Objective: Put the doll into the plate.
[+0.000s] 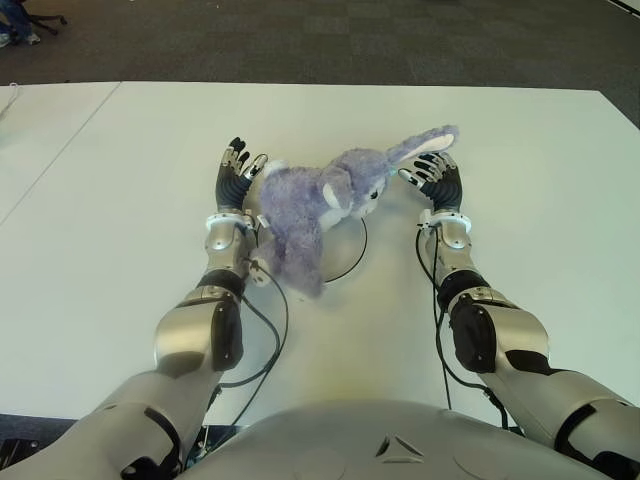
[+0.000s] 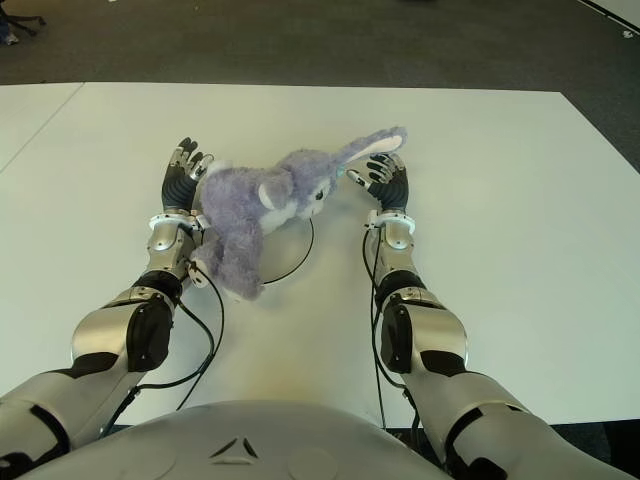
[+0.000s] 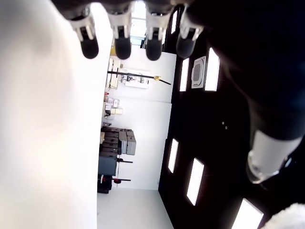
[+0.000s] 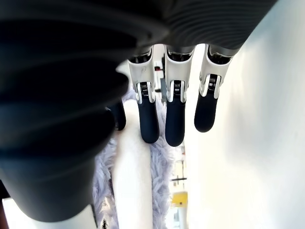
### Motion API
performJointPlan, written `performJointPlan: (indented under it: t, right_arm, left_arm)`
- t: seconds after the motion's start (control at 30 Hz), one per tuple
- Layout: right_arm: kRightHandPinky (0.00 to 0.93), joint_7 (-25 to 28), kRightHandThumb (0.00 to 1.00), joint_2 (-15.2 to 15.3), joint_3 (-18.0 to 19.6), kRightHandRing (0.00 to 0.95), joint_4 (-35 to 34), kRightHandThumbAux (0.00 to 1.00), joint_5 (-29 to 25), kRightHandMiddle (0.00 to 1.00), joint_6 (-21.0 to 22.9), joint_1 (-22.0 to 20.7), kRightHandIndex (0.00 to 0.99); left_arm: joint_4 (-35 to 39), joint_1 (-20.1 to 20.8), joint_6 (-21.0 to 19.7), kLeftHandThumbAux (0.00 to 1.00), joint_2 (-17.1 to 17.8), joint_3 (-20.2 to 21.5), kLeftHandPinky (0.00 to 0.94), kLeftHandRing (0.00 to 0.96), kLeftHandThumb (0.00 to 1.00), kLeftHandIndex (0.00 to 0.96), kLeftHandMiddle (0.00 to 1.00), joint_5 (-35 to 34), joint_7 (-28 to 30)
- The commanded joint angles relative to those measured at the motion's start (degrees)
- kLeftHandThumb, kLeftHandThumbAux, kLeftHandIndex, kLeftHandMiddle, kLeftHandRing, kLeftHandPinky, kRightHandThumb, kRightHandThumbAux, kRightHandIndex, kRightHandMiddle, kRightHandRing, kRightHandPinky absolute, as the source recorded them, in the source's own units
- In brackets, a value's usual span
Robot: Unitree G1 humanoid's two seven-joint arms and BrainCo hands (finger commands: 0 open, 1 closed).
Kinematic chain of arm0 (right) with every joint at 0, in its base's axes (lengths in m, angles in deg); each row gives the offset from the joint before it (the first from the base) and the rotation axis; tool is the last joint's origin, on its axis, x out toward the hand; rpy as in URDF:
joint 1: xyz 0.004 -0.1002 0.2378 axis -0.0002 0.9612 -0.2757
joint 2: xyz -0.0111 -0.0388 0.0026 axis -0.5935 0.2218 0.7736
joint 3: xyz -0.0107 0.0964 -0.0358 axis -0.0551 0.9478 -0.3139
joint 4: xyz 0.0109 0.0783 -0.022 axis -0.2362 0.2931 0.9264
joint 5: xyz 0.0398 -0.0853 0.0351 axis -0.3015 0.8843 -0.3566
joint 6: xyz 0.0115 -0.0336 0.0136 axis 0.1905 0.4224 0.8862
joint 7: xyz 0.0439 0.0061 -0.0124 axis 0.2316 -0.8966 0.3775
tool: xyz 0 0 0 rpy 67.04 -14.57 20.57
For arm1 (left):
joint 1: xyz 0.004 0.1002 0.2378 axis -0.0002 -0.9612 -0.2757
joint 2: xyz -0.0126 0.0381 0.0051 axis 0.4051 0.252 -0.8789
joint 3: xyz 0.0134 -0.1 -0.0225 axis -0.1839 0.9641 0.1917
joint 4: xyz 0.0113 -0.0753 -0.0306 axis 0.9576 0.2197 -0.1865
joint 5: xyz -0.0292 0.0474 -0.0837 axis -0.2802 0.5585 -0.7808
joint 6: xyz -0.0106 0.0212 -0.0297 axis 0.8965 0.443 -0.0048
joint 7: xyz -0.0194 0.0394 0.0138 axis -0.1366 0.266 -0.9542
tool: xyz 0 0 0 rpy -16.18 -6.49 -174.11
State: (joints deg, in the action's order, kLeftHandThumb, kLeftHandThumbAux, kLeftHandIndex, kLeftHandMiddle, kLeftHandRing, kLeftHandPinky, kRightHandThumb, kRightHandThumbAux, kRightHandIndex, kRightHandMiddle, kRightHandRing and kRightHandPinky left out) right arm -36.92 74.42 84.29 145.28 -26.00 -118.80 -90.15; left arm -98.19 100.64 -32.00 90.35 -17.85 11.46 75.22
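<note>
Purple plush doll (image 1: 320, 205) lies across the plate (image 1: 352, 262) on the white surface (image 1: 120, 180), legs overhanging the rim. Left hand (image 1: 236, 172) and right hand (image 1: 436, 180) flank it, fingers extended, gripping nothing. Best to draw both straight outward without dragging the doll off

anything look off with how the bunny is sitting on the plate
Yes. The doll sprawls across the plate, hiding all but a stretch of rim, one ear poking out beside the right hand and its body hanging over toward the left hand. Both hands are open.
</note>
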Motion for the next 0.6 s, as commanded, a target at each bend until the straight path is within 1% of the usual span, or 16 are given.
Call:
performJointPlan:
  t: [0.03, 0.23, 0.37, 0.6]
  right_arm:
    - [0.295, 0.0, 0.024, -2.55, 0.72, 0.285, 7.26, 0.914, -0.65, 0.28, 6.54, 12.29, 0.22]
    - [0.297, -0.73, 0.018, -2.33, 0.03, 0.288, 7.33, 0.899, 0.18, 0.281, 6.55, 12.44, 0.22]
    - [0.311, -1.12, 0.014, -2.25, -0.28, 0.293, 7.31, 0.892, 0.49, 0.283, 6.19, 12.64, 0.223]
    - [0.287, -0.93, 0.028, -2.41, 0.11, 0.283, 7.27, 0.898, -0.05, 0.276, 6.55, 12.47, 0.222]
  left_arm:
    - [-5.71, -12.69, -4.73, 0.638, -3.19, 0.2, 0.085, 0.069, 0.0, 0.053, 0.081, 0.61, 0.24]
    - [-5.53, -12.58, -5.13, 0.628, -3.27, 0.97, 0.111, 0.087, 0.0, 0.086, 0.097, -0.35, 0.39]
    - [-5.73, -12.31, -6.72, 0.628, -2.91, 0.09, 0.118, 0.097, 0.0, 0.092, 0.109, 0.77, -1.67]
    - [-5.86, -12.1, -7.86, 0.646, -2.93, -0.13, 0.152, 0.134, 0.0, 0.121, 0.146, 1.19, -3.8]
